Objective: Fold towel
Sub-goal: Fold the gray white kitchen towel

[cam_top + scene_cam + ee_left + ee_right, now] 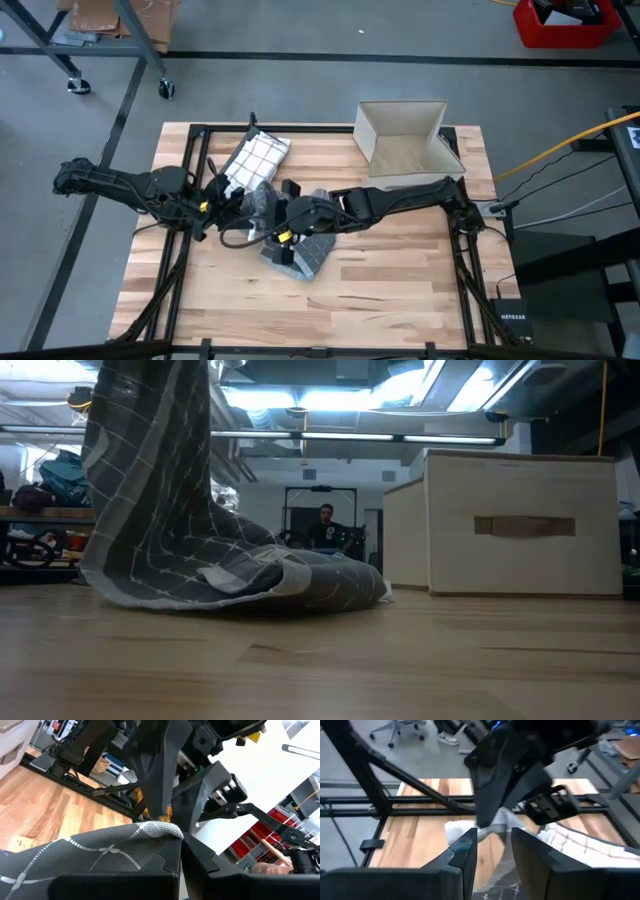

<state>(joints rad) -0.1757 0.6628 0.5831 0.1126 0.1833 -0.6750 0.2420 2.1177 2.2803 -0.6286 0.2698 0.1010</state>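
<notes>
Grey checked towel (268, 195) on the wooden worktop (400, 270), its long axis running diagonally from the pale end near the far edge toward the near centre (middle portion lifted, seen draped upward in the low view). The left pincer (181, 851) is closed on a towel edge. The right pincer (494, 836) meets it mid-towel, fingers narrowly parted about a fold. A beige box (405, 142) stands at the far right.

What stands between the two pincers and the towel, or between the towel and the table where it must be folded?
Nothing visible does. The left pincer is shut on an edge of the grey towel, and the right pincer is close by at the same cloth. The open box stands apart, at the far right of the table.
</notes>
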